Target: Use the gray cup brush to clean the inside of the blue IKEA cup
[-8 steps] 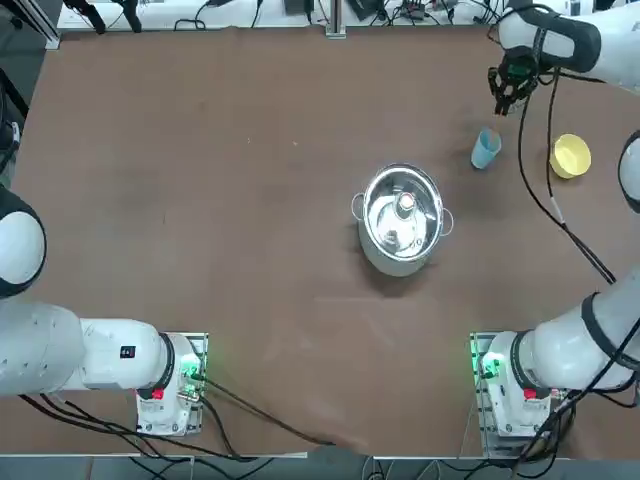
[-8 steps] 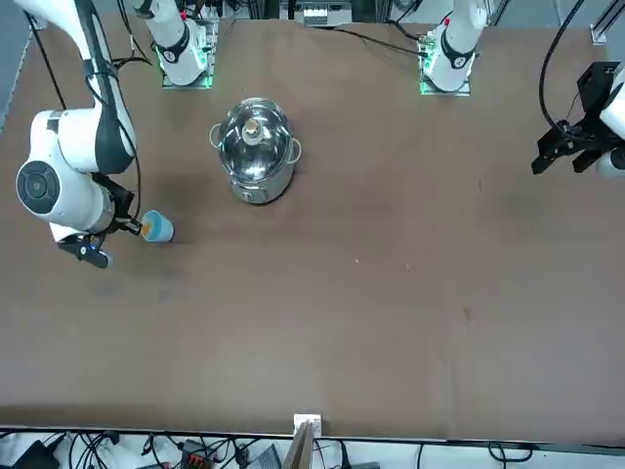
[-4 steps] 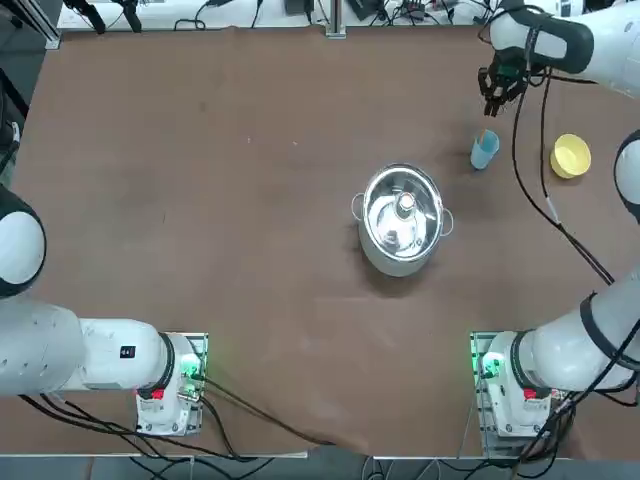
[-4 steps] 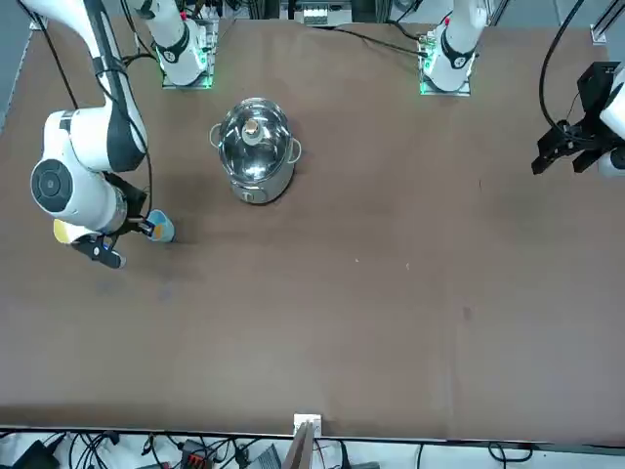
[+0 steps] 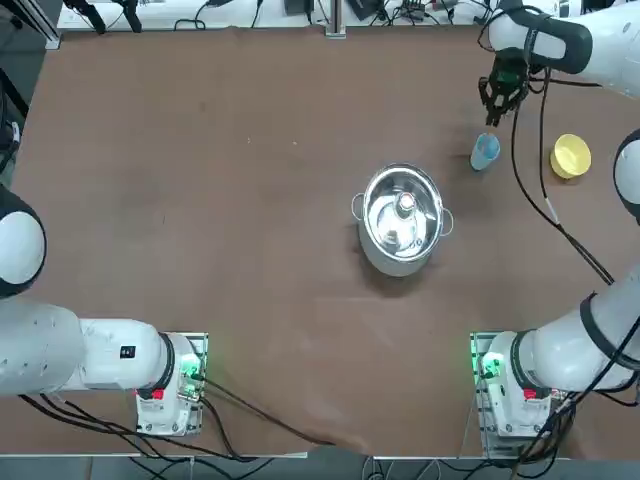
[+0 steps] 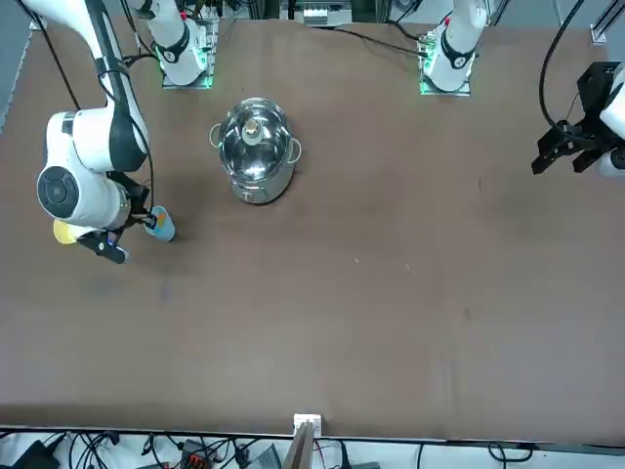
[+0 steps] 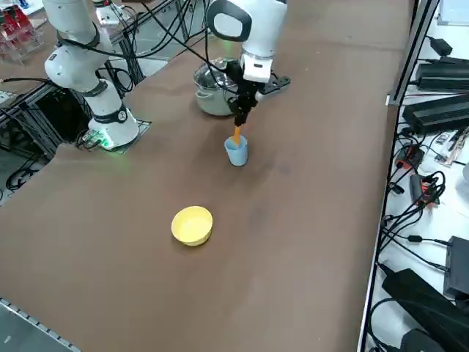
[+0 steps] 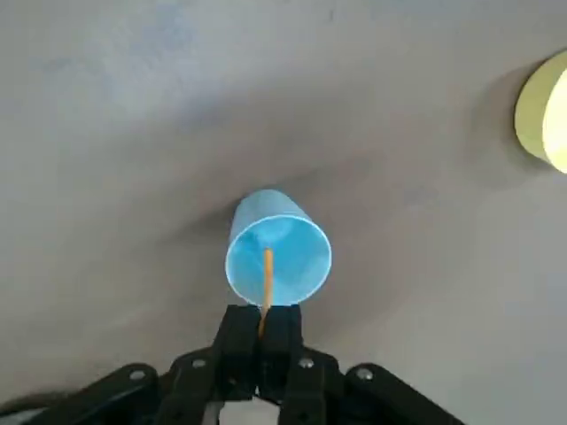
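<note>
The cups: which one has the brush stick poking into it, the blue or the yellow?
The blue IKEA cup. The right gripper holds the gray cup brush into it; the yellow cup sits alone.

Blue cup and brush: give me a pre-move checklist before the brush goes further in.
1. Right gripper shut on the brush: ok.
2. Blue cup upright, mouth open: ok.
3. Brush over the cup's mouth in the wrist view: ok.
4. Brush end touching the cup's bottom: cannot tell.
5. Yellow cup apart from the blue one: ok.
6. Steel pot apart from the blue cup: ok.
</note>
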